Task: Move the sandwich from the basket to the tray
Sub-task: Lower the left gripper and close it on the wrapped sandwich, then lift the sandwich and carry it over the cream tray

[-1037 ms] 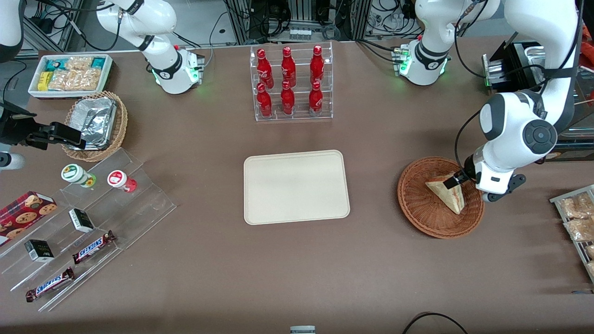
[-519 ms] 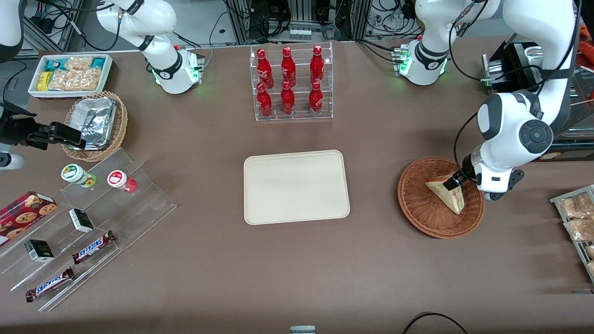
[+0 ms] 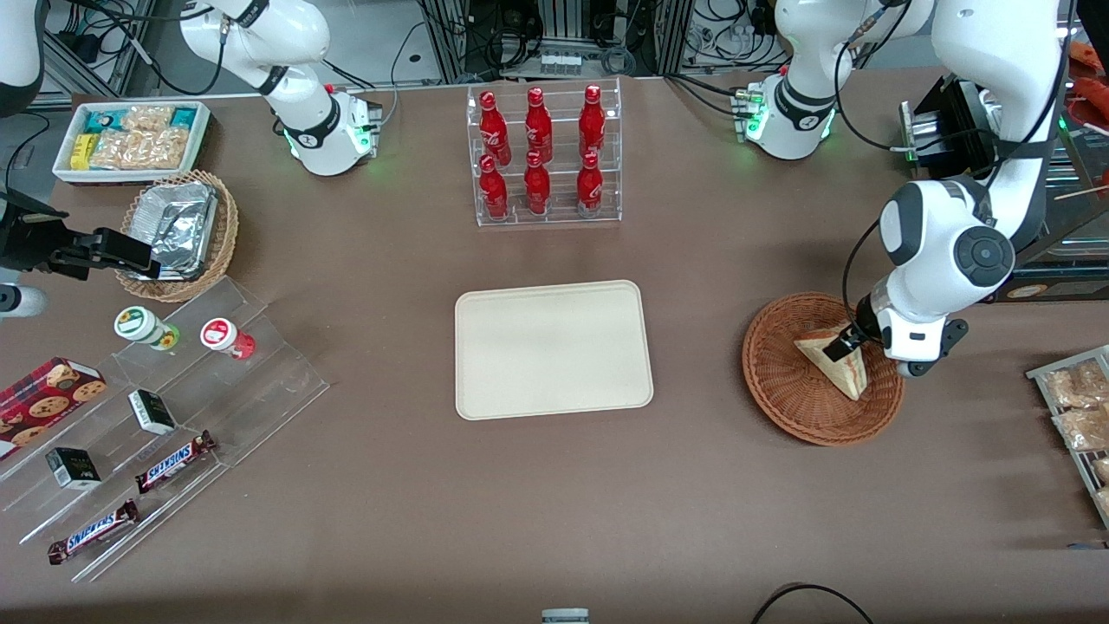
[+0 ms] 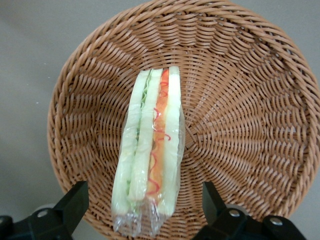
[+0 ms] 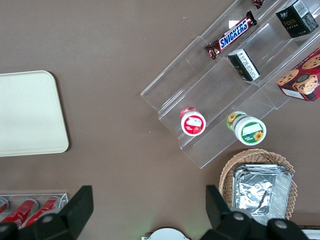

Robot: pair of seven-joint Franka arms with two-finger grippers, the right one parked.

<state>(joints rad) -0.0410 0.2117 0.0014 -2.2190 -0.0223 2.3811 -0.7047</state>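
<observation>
Well off toward the parked arm's end of the table from the claw stands a tiered clear acrylic rack [image 3: 165, 416] with candy bars and small cups, and farther from the front camera than it a tan wicker basket of crumpled foil [image 3: 178, 232]. Next comes the tray [image 3: 553, 348], flat on the brown table [image 3: 554, 503], well apart from the claw and with nothing on it. Farther from the front camera than the tray is a clear stand of red bottles [image 3: 544, 156].

Nearer the working arm's end sits the basket [image 3: 784, 381], directly under the claw. The sandwich [image 3: 840, 371] lies in the basket, wrapped in clear film, its cut edge turned up to the wrist camera so the red and green layers show between pale bread [image 4: 152, 150]. The gripper [image 3: 845, 344] hangs low over the sandwich's thick end. Its two fingers [image 4: 75, 205] are spread wide, one to either side of the sandwich, with a clear gap between each and the wrapping; neither touches it. A rack of packaged snacks [image 3: 1074, 412] lies beside the claw at the table's edge.
</observation>
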